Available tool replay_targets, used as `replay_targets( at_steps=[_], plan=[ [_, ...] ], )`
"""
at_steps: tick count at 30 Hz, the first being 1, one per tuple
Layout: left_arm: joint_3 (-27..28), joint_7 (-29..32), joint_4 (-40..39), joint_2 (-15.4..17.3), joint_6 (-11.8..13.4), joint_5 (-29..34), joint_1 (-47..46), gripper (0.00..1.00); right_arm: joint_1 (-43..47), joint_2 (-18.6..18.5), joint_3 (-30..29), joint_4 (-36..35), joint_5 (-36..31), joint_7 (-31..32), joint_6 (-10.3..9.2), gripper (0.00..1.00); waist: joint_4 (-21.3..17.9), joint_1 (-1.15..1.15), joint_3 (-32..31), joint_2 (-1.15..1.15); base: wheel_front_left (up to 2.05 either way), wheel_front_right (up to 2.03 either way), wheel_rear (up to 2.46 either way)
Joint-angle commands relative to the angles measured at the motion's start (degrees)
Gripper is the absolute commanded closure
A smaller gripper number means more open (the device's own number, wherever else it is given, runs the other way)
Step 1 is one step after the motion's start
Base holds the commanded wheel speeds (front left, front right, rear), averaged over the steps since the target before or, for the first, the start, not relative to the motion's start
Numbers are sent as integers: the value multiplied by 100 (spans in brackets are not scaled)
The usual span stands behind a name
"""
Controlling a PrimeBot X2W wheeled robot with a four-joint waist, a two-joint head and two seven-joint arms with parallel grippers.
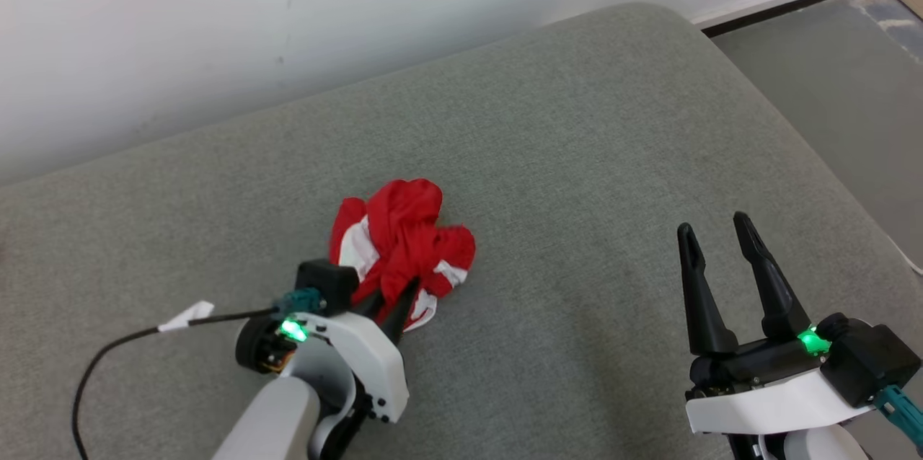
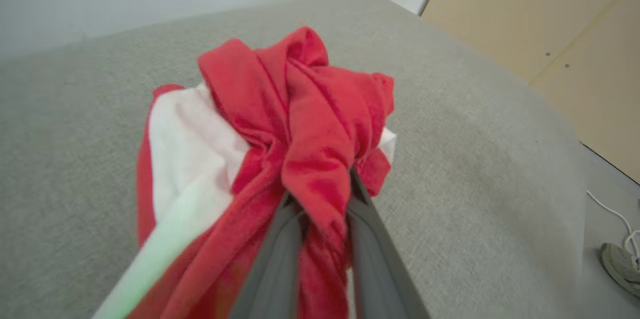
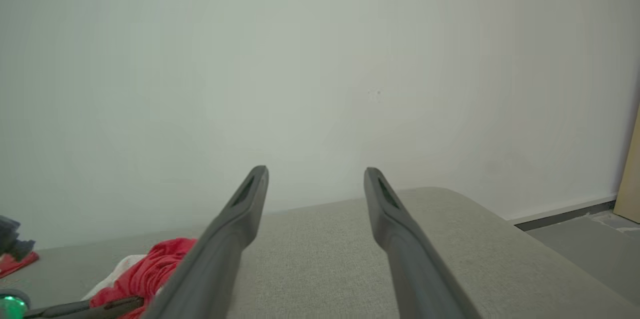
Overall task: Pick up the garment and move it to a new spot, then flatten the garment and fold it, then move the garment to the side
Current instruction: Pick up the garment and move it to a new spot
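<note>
Grey cushion (image 1: pixel 577 157); garment (image 1: pixel 404 244) red-and-white, bunched.

Grey fabric cushion (image 1: pixel 577 121) spans near and middle, rounded corner far right. Plain white wall (image 1: pixel 288 13) behind it. Dark baseboard strip (image 3: pixel 565 215) at wall foot, far right. Grey floor (image 1: pixel 829 63) right of cushion, white cable (image 2: pixel 606 207) on it. Pale wood panel (image 2: pixel 550 19) further right.

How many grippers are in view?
2. The left gripper is shut on the red garment on the grey cushion; the right gripper hangs open, apart, lower right.
</note>
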Motion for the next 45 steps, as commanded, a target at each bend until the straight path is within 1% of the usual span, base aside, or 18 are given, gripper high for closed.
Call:
replay_targets(
  at_steps=[1,2,5,7,9,13,17,19,20,22,25,29,33,35,38,42,45],
  plan=[
    [3,-199,259,-48,-15,-11,-111,28,-67,-13,4,44,-7,2,-10,0,-9,0,18,0,0,0,0],
    [-35,-299,449,-78,-23,3,-164,0,-66,-13,2,61,-20,2,-10,0,14,0,9,0,0,0,0],
    [-143,-603,820,-173,-64,-43,-309,0,-28,-12,-10,132,-69,2,-10,0,146,0,-50,0,0,0,0],
    [-207,-769,929,-216,-95,-86,-409,0,0,-13,-20,162,-114,2,-10,0,273,0,-113,0,0,0,0],
    [-276,-907,985,-254,-111,-160,-470,0,44,-13,-60,189,-21,3,-10,0,420,0,-177,0,0,0,0],
    [-382,-1115,880,-291,-140,-232,-460,0,120,-29,-126,208,-86,3,-10,0,772,0,-347,0,0,0,0],
    [-373,-1297,569,-217,-126,-306,-335,0,164,-121,-189,191,-140,3,-10,0,1145,0,-492,0,0,0,0],
    [-282,-1411,362,-109,-33,-323,-215,0,190,-169,-206,176,-170,3,-10,0,1307,0,-564,0,0,0,0],
    [-282,-1411,362,-109,-33,-323,-215,0,190,-169,-206,176,-170,3,-10,0,1307,0,-564,0,0,0,0],
    [-179,-1556,135,-6,90,-315,-60,0,245,-202,-239,164,-178,3,-10,0,1447,0,-632,0,0,0,0],
    [7,-1668,-133,178,320,-345,291,0,324,-250,-235,196,-206,3,-10,0,1584,0,-770,0,0,0,0],
    [319,-1884,-500,415,643,-367,798,0,415,-283,-247,177,-187,3,-10,0,1659,0,-881,0,0,0,0],
    [650,-2036,-882,484,939,-382,1320,0,539,-272,-291,144,-116,3,-10,0,1674,0,-924,0,0,0,0],
    [878,-2076,-1132,446,1091,-351,1606,0,576,-255,-289,132,-98,3,-10,0,1619,0,-938,0,0,0,0],
    [1224,-2075,-1637,273,1221,-258,2051,0,673,-200,-355,102,-62,3,-10,0,1553,0,-935,0,0,0,0],
    [1523,-2078,-2107,43,1240,50,2516,0,801,-180,-405,78,-85,3,-10,0,1523,0,-886,0,0,0,0],
    [1702,-2079,-2262,-120,1182,268,2707,0,843,-170,-420,98,-101,3,-10,0,1522,0,-850,0,0,0,0]
  ],
)
